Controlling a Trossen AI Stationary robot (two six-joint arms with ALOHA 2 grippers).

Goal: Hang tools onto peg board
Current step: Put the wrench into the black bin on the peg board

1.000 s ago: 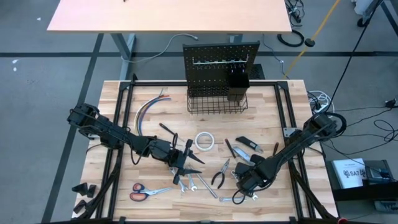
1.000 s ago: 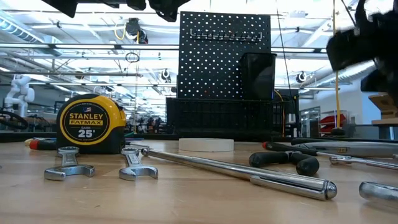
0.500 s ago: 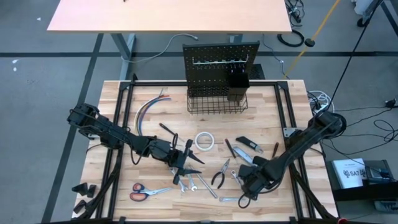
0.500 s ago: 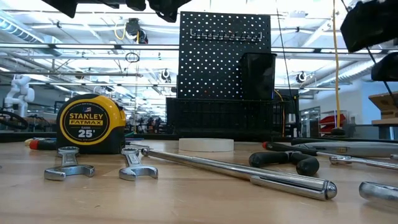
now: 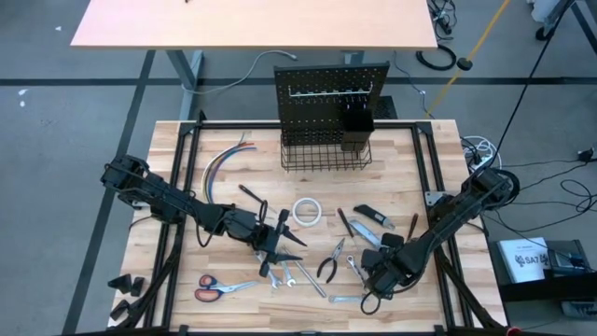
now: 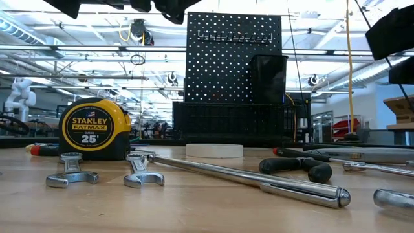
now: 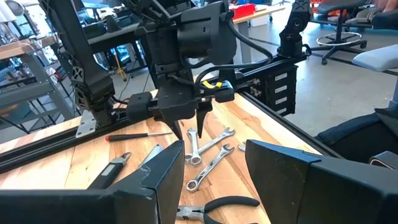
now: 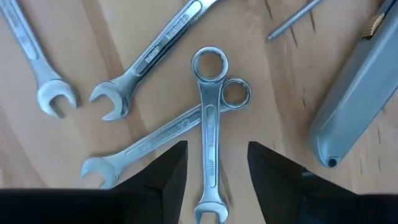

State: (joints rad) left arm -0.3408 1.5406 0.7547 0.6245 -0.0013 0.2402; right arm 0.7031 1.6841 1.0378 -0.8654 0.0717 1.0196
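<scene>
Silver wrenches (image 8: 208, 124) are lying crossed on the pale wooden tabletop (image 8: 124, 25), two of them overlapping at their ring ends, with two more open-ended ones beside them. A grey utility knife (image 8: 354, 106) is resting just to one side. The right tool (image 8: 214, 171) is hovering directly above the crossed pair, its dark fingers parted with nothing between them. In the high view it is sitting near the tabletop's front right (image 5: 373, 280). The left tool (image 7: 208, 168) is waiting over the front middle of the tabletop, its fingers standing apart and empty. The upright black perforated peg board (image 5: 331, 89) is standing at the far edge, carrying a silver hook rail, a black wire basket (image 5: 325, 154) and a small black cup. The yellow tape measure (image 6: 94, 129) is sitting in front of the low camera. Orange-handled scissors (image 5: 213, 287) are lying at the front left. What is hanging on the rail is too small to make out, and both arms are cut off at the low view's top.
</scene>
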